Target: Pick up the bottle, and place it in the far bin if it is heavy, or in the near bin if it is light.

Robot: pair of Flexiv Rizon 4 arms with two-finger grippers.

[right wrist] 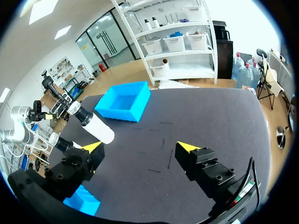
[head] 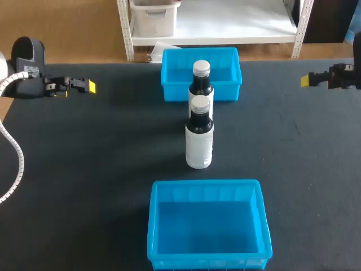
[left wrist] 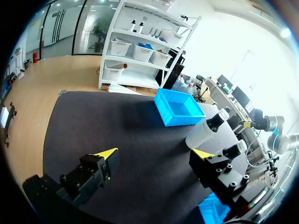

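Our left gripper [left wrist: 155, 152] hangs wide open and empty, and our right gripper [right wrist: 140, 146] likewise, with nothing touching either. Between them, well apart from both, stand the front bottle [head: 199, 141] and the rear bottle [head: 201, 83], the latter just beside the far bin [head: 172, 90]. The near bin [head: 155, 226] sits in front of the bottles. Picking hasn't begun, we judge; next, one gripper must straddle a bottle, close and lift.

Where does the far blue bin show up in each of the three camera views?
Head view: far bin at the table's back edge, middle.
Left wrist view: far bin ahead of the left hand, beside a bottle.
Right wrist view: far bin ahead of the right hand, beside that bottle.
Shared landmark: the bottle closest to it.
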